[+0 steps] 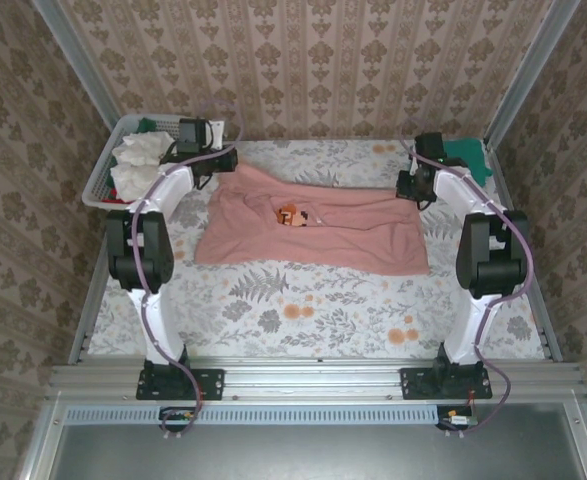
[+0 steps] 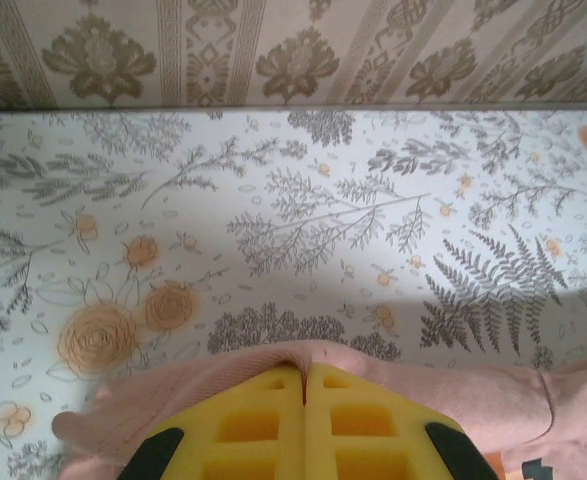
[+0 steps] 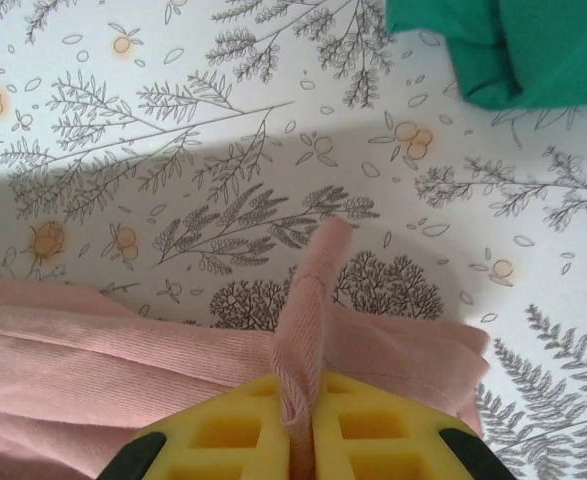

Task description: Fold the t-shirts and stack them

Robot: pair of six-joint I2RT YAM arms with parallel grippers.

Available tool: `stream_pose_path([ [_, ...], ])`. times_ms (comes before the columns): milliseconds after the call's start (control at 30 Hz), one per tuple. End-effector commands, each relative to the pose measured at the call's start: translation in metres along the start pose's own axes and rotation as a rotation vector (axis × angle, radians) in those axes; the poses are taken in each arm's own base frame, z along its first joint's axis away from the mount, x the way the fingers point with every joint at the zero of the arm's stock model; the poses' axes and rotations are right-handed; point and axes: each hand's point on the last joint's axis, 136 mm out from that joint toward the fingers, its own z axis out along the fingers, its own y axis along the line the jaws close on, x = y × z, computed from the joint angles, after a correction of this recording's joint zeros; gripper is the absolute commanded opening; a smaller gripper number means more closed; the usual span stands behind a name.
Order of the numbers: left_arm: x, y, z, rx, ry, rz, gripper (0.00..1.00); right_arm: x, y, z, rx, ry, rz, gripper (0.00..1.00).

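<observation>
On the tabletop [image 1: 303, 310]: a floral-print cover, grey ferns and orange blooms, spans the work area between patterned walls.
Dusty-pink t-shirt [image 1: 313, 235]: spread out across the middle of the tabletop, rumpled, its two far corners drawn up toward the arms, its near hem lying flat.
Basket [image 1: 98, 185]: white slatted plastic, at the far left corner, just beside the left arm's wrist.
White shirts [image 1: 138, 165]: heaped inside the basket, unfolded.
Teal-green t-shirt [image 1: 468, 155]: folded at the far right corner, apart from the pink shirt; the right wrist view shows its edge [image 3: 513, 50] on the bare cover.
Left claw [image 2: 303, 372]: yellow fingers pressed together at the pink shirt's far left corner, the cloth [image 2: 453, 400] bunched over the tips.
Right claw [image 3: 303, 385]: pinching a ridge of pink cloth [image 3: 93, 350] that stands up between its fingers, at the far right corner.
Printed figures [image 1: 291, 215]: small, orange and dark, face up on the chest.
</observation>
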Motion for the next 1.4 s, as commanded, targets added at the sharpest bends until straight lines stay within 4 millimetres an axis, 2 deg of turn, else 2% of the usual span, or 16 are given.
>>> stream_pose_path([
  [0,-0.038,0.000,-0.010,0.036,-0.119,0.045,0.00,-0.043,0.001,-0.004,0.024,-0.090,-0.040,0.12],
  [67,-0.044,0.003,-0.001,0.047,-0.110,0.038,0.00,-0.061,0.009,-0.003,-0.005,-0.127,-0.053,0.12],
  [133,-0.049,0.005,0.004,0.054,-0.117,0.022,0.00,-0.071,0.017,-0.003,-0.033,-0.158,-0.068,0.13],
  [167,-0.050,0.003,0.004,0.072,-0.122,0.012,0.00,-0.072,0.018,-0.005,-0.035,-0.171,-0.069,0.13],
  [233,-0.044,-0.002,-0.002,0.097,-0.141,0.003,0.00,-0.062,0.021,-0.006,-0.041,-0.188,-0.086,0.14],
  [300,-0.026,-0.005,-0.012,0.089,-0.149,0.000,0.00,-0.044,0.022,-0.005,-0.043,-0.192,-0.111,0.19],
  [433,0.024,-0.009,-0.030,0.077,-0.139,-0.025,0.00,-0.007,0.013,0.003,-0.041,-0.120,-0.051,0.22],
  [533,0.058,-0.012,-0.036,0.068,-0.091,-0.037,0.00,0.009,0.022,-0.002,-0.105,-0.067,0.003,0.22],
  [700,0.088,-0.011,-0.048,0.053,-0.060,-0.039,0.00,0.019,0.031,-0.017,-0.165,-0.029,0.093,0.30],
  [767,0.100,-0.010,-0.050,0.048,-0.035,-0.043,0.00,0.011,0.030,-0.018,-0.152,-0.021,0.117,0.46],
  [800,0.105,-0.010,-0.052,0.047,-0.026,-0.045,0.00,0.005,0.029,-0.016,-0.130,-0.018,0.125,0.48],
  [867,0.115,-0.008,-0.056,0.032,-0.014,-0.048,0.00,-0.004,0.023,-0.009,-0.081,0.013,0.127,0.48],
  [1033,0.133,0.000,-0.071,-0.018,0.013,-0.073,0.00,-0.030,0.010,0.027,0.033,0.065,0.106,0.55],
  [1133,0.132,0.008,-0.076,-0.043,0.008,-0.085,0.00,-0.033,0.008,0.049,0.065,0.118,0.079,0.58],
  [1233,0.128,0.006,-0.079,-0.032,0.003,-0.084,0.00,-0.030,0.006,0.068,0.075,0.165,0.066,0.58],
  [1367,0.141,0.013,-0.084,-0.061,0.027,-0.088,0.00,-0.026,0.004,0.085,0.082,0.204,0.059,0.56],
])
